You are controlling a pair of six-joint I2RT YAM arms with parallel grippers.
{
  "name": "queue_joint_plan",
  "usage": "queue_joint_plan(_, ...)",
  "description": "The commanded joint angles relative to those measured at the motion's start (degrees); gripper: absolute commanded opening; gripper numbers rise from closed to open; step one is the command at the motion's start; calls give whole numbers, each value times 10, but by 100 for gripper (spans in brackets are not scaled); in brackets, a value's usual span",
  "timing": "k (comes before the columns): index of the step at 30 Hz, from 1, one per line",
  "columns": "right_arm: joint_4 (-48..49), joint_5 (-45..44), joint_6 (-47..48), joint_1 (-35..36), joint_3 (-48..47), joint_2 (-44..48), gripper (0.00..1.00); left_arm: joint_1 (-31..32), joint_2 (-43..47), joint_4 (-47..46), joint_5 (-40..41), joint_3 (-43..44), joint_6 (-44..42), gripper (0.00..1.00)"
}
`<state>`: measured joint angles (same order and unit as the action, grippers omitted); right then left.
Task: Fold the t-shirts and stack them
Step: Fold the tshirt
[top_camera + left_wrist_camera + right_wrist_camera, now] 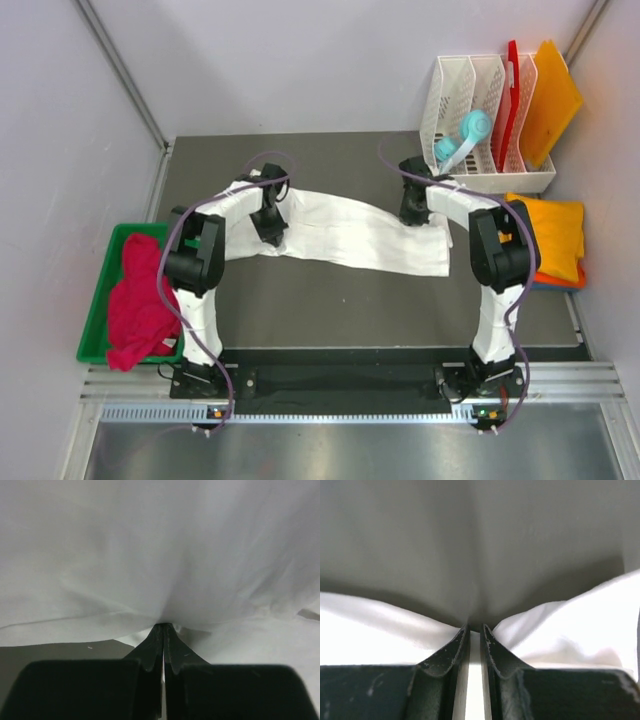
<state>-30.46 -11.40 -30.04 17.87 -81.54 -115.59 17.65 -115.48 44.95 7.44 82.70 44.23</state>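
Note:
The large white t-shirt (350,232) lies stretched across the dark table between both arms. My left gripper (271,231) is shut on its left part; in the left wrist view the gripper (164,626) pinches the white cloth (160,550). My right gripper (414,213) is shut on its right part; in the right wrist view the gripper (474,627) pinches the white cloth (560,630). A crimson-pink t-shirt (138,300) is bunched in the green bin (108,262) at the left. A yellow-orange t-shirt (553,235) lies folded at the right, over orange and blue ones.
A white file rack (480,140) stands at the back right with a light blue item (464,138), a red board (510,90) and an orange board (550,100). White walls close in the table on three sides.

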Motion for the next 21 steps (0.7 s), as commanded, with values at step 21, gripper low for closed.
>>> queue_joint_plan(21, -76, 65, -146, 235, 313, 167, 14, -9, -284, 8, -13, 403, -134, 0)
